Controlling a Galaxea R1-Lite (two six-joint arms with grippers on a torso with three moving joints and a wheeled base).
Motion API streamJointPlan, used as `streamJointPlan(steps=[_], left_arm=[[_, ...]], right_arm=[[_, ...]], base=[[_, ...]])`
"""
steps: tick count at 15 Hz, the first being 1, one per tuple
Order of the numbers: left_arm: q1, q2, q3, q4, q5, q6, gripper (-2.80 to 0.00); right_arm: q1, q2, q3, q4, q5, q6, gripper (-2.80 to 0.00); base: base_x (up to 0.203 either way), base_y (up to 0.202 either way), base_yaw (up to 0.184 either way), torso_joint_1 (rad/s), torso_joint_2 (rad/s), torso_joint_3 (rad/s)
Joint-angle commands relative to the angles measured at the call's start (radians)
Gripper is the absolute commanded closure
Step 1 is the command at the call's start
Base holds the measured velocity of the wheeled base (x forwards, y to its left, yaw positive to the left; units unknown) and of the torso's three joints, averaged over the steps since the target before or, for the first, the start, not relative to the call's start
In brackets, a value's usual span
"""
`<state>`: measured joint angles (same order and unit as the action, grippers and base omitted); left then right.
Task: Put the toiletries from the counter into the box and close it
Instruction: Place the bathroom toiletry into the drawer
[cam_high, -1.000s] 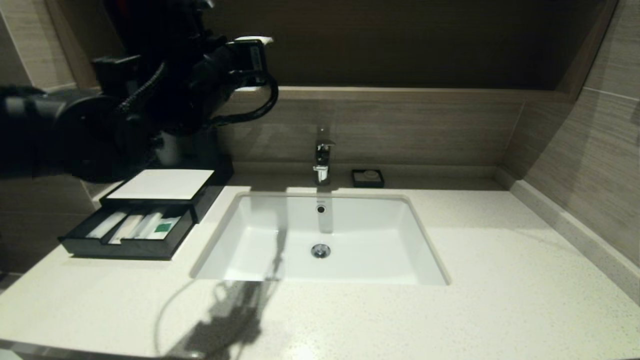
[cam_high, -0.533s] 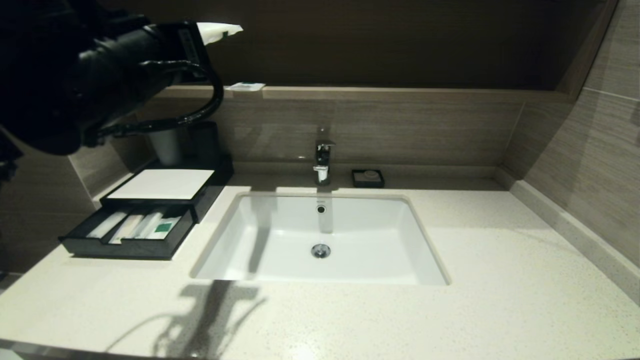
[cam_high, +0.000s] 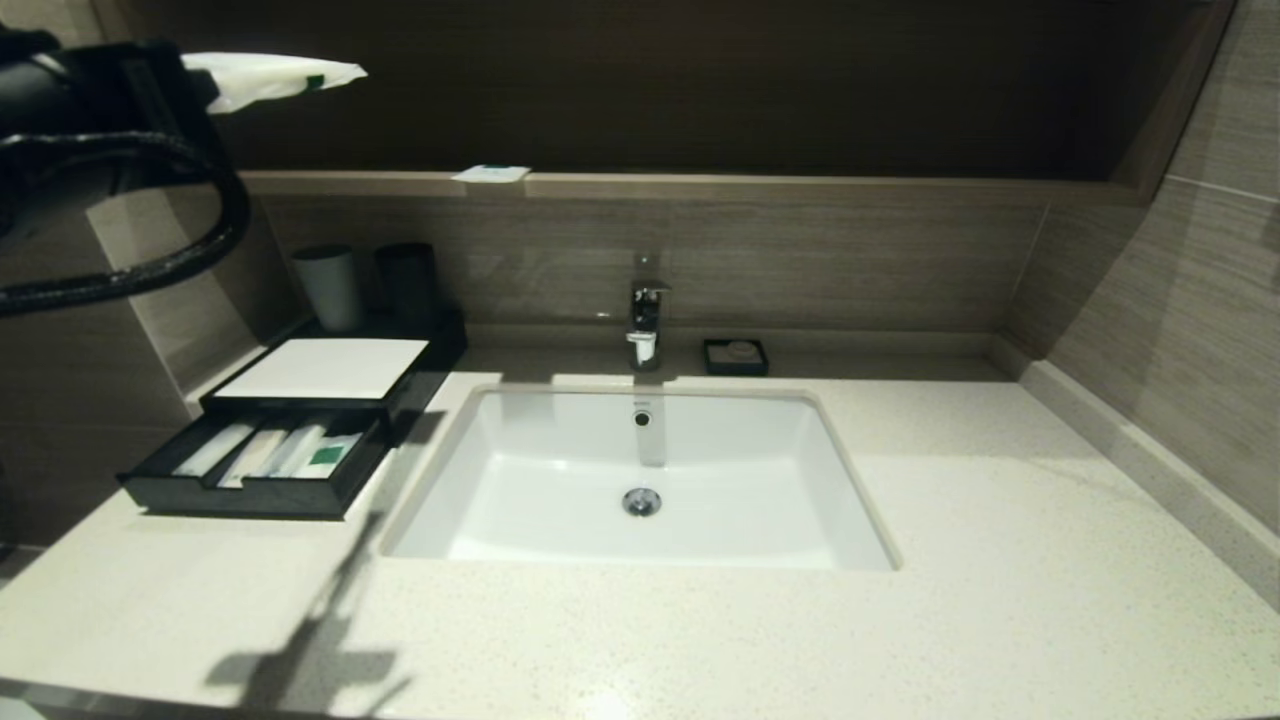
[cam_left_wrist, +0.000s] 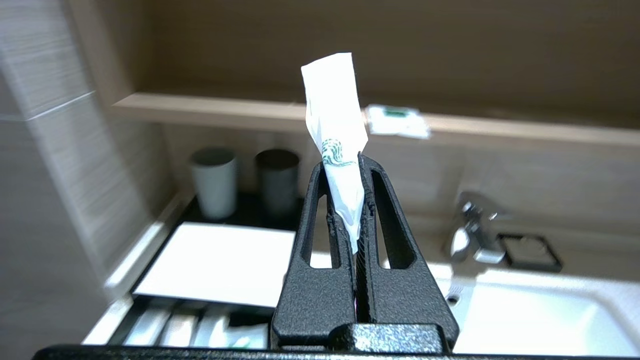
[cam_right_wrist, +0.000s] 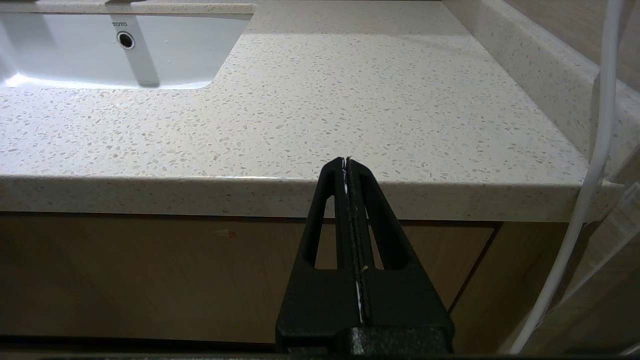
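Head view: my left gripper (cam_high: 205, 80), upper left, pinches the pouch (cam_high: 270, 77) lengthwise; the open box (cam_high: 260, 465) lies below, lower left. Left wrist: sachet (cam_left_wrist: 397, 120) on the ledge (cam_left_wrist: 210, 110). Right gripper (cam_right_wrist: 346, 162) closed, parked.

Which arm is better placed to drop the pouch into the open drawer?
Left. Its gripper already pinches the pouch high above the drawer. The right gripper sits shut, in front of the vanity's front edge.
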<state>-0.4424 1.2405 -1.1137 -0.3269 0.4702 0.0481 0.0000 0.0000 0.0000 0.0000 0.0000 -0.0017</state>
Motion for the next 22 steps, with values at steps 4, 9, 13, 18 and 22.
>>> streamJointPlan(steps=[4, 9, 13, 18, 22], left_arm=[[0.016, -0.182, 0.152, 0.110, 0.001, -0.005, 0.00], [0.076, -0.230, 0.327, 0.122, -0.010, -0.049, 0.00], [0.278, -0.212, 0.349, 0.168, -0.215, -0.104, 0.00], [0.628, -0.161, 0.340, 0.166, -0.588, -0.099, 0.00], [0.783, -0.152, 0.342, 0.158, -0.765, -0.082, 0.00]], right_arm=[[0.000, 0.000, 0.000, 0.001, 0.000, 0.000, 0.00], [0.000, 0.000, 0.000, 0.001, 0.000, 0.000, 0.00], [0.000, 0.000, 0.000, 0.002, 0.000, 0.000, 0.00], [0.000, 0.000, 0.000, 0.000, 0.000, 0.000, 0.00], [0.000, 0.000, 0.000, 0.000, 0.000, 0.000, 0.00]], base=[[0.000, 0.000, 0.000, 0.000, 0.00, 0.000], [0.000, 0.000, 0.000, 0.000, 0.00, 0.000], [0.000, 0.000, 0.000, 0.000, 0.00, 0.000], [0.000, 0.000, 0.000, 0.000, 0.00, 0.000], [0.000, 0.000, 0.000, 0.000, 0.00, 0.000]])
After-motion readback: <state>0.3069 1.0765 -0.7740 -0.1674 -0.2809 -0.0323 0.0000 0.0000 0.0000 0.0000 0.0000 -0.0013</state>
